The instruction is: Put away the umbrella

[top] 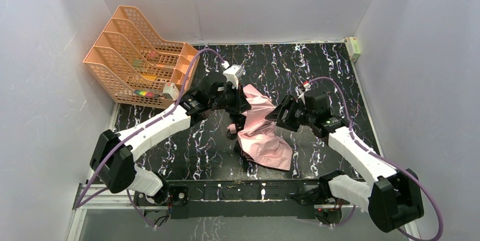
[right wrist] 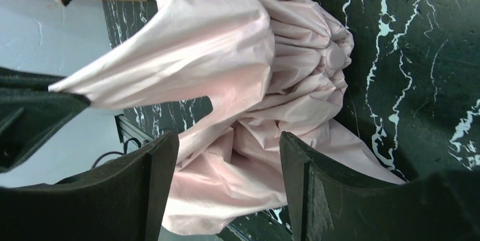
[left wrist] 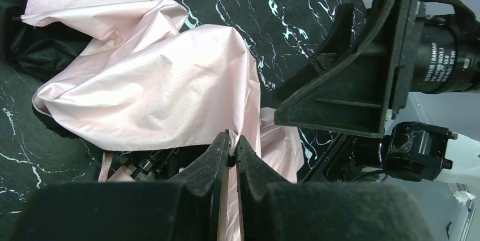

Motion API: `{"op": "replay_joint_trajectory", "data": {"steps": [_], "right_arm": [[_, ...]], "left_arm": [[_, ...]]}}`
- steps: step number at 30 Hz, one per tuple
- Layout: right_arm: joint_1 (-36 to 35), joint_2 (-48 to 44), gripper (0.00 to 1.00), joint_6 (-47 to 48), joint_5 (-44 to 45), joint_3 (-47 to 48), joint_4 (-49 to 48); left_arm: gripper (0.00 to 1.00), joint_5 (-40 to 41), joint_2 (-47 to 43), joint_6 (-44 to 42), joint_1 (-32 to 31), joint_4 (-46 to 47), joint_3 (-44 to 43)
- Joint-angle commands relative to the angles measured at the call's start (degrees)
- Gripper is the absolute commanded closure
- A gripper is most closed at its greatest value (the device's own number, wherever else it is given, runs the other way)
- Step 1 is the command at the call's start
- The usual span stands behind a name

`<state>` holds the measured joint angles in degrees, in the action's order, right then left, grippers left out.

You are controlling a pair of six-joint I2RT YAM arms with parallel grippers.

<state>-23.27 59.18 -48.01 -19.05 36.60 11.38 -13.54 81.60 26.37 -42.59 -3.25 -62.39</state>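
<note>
**Two arms flank a crumpled pink umbrella at mid-desk**

Two arm bases sit on the dark rail [top: 243, 191] at the near edge of the desk [top: 339, 71], a black surface veined with white. From them the left arm [top: 161, 125] and the right arm [top: 356, 153] reach inward, with purple cables looping along both. Between them, around the middle of the desk, lies the umbrella [top: 265, 139]. Its canopy is collapsed into a loose heap with the pale pink side outward, and some black parts show at its left edge.

The left jaws are clenched on a fold of the pink fabric. The left wrist view shows the two black fingers [left wrist: 212, 162] pressed together with a strip of cloth pinched between them. In the right wrist view the fabric is drawn out to a taut peak toward that side. The right jaws stand released and wide apart, one finger [right wrist: 150, 190] on each side of the bunched cloth; whether they touch it I cannot tell. Gathered pleats run to a round pink cap [right wrist: 334, 55] at the canopy's crown, low against the desk.

Farther back on the left, an orange mesh file rack [top: 136, 54] stands beside the wall. Small coloured things lie in its slots, and a little white box [top: 170, 90] sits at its front corner. At the far right corner a small pale device [top: 352, 47] sits by the wall
</note>
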Motion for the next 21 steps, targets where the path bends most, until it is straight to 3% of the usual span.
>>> {"op": "replay_joint_trajectory", "data": {"steps": [1,6,13,17,21], "right_arm": [[-0.13,2.55,0.27,-2.72,-0.09,0.64,-7.90],[-0.20,6.90,0.34,-2.27,0.29,0.82,-10.37],[-0.17,5.95,0.62,-1.78,1.39,-1.28,-10.21],[-0.35,2.80,0.83,-2.17,1.43,-3.39,-9.71],[-0.84,0.72,0.93,-2.73,1.56,-5.81,-8.94]], "left_arm": [[0.96,-1.18,-0.13,-0.53,0.31,-0.31,-1.06],[0.97,-2.54,0.18,-0.57,0.32,-0.03,-0.64],[0.98,-4.21,0.58,-1.07,0.44,0.14,-0.38],[0.97,-7.51,2.86,-2.35,0.62,-0.03,-1.65],[0.97,-11.06,4.53,-3.30,0.64,0.65,-2.50]]}}
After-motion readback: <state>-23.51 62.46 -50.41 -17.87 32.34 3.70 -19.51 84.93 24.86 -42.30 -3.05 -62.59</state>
